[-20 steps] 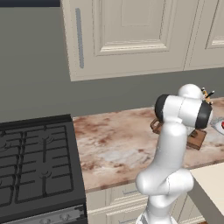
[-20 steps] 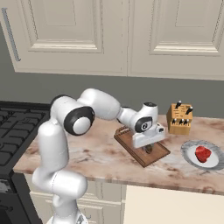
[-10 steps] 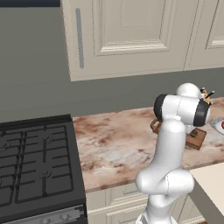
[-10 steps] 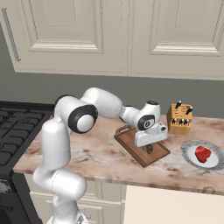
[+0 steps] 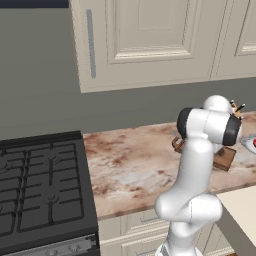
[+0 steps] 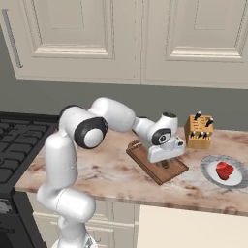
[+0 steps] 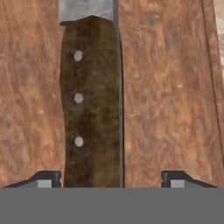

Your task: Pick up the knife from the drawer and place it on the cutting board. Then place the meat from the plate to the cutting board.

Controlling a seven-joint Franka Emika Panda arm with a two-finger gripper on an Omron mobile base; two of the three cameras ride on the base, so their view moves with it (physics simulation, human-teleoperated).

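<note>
With the knife (image 7: 91, 100) lying flat on the cutting board (image 6: 157, 163) and the jaws parted either side of its handle (apparently let go), the arm should rise straight up before heading for the meat (image 6: 224, 170) on the plate (image 6: 211, 172).

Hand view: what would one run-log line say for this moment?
knife: on cutting board | gripper: open, above handle | meat: on plate
</note>
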